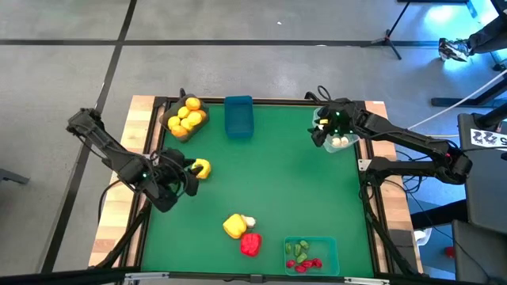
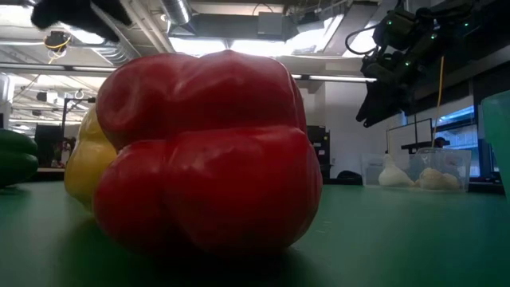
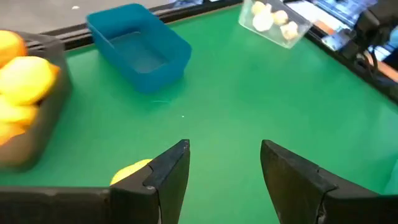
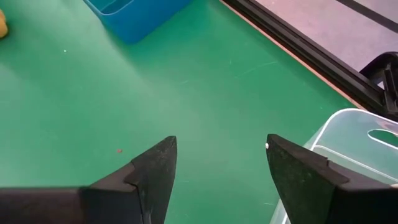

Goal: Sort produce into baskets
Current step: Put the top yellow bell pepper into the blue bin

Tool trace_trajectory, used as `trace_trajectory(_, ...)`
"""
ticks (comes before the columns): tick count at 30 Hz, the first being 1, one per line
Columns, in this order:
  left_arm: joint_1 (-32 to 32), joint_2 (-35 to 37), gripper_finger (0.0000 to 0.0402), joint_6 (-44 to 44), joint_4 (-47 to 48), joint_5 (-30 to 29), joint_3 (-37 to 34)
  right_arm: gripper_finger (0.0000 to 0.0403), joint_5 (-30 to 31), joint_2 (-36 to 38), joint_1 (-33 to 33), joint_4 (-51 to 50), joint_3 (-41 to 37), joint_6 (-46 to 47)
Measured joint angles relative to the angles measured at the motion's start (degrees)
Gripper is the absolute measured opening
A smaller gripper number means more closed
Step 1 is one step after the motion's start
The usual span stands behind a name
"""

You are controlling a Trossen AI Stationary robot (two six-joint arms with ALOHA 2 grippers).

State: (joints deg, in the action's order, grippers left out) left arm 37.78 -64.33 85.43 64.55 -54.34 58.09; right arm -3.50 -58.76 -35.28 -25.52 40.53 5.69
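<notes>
Red bell pepper (image 2: pixel 209 151) fills the middle of the low view, hiding most of the yellow bell pepper (image 2: pixel 82 163) behind it and part of the table beyond.

From the left gripper (image 3: pixel 224 163) outward: its two dark fingers stand apart with bare green mat between them, gripping nothing. Just beside one finger, on its outer side, lies a yellow fruit (image 3: pixel 130 171), only partly showing in the left wrist view because the finger cuts it off. From above, the same fruit (image 1: pixel 200 168) sits just off the gripper's tip (image 1: pixel 188 168), on the side toward the middle of the table. I judge that the coming move turns on this offset: the fruit is beside the jaws, not between them, so the gripper must shift sideways before closing. The fruit's long axis cannot be made out. Ahead of the gripper, farther off, stand the dark grey basket (image 1: pixel 192 127) already holding yellow fruits, and next to it the blue basket (image 3: pixel 138 45), empty.

The left arm is far the nearer to this fruit. The right gripper (image 4: pixel 221 163), likewise spread and holding nothing, hangs well apart at the clear basket (image 4: pixel 348 134), which holds white garlic pieces (image 1: pixel 339 142). The teal basket (image 1: pixel 311 255) of small red and green bits lies well apart from both grippers, beyond the two peppers.
</notes>
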Motion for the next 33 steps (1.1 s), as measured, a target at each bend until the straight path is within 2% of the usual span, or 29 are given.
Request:
trace_trajectory(3,-0.2,1.2,0.0192,-3.2,-6.8,-0.6,-6.4,0.0244,0.0,0.0,0.0,0.0,0.0,0.0)
trace_trajectory(8,-0.4,1.1,0.0191,-0.4,-13.6,-3.0,-15.3,0.0244,0.3,0.0,0.0,-0.1,0.0,0.2)
trace_trajectory(15,-1.7,1.1,0.0191,7.4,-14.4,-7.1,-23.3,0.0244,2.8,0.0,0.0,0.0,0.0,0.3)
trace_trajectory(22,-5.0,1.1,0.0191,9.8,-16.3,-7.3,-27.6,0.0244,3.1,0.0,0.0,0.1,0.0,0.3)
trace_trajectory(28,-5.3,0.3,0.0191,0.5,-29.4,-7.2,-30.7,0.0243,3.2,0.0,0.0,0.1,0.0,0.3)
trace_trajectory(33,-5.3,-3.2,0.0191,0.2,-33.9,-6.7,-31.9,0.0243,3.3,0.0,0.0,0.2,0.0,0.7)
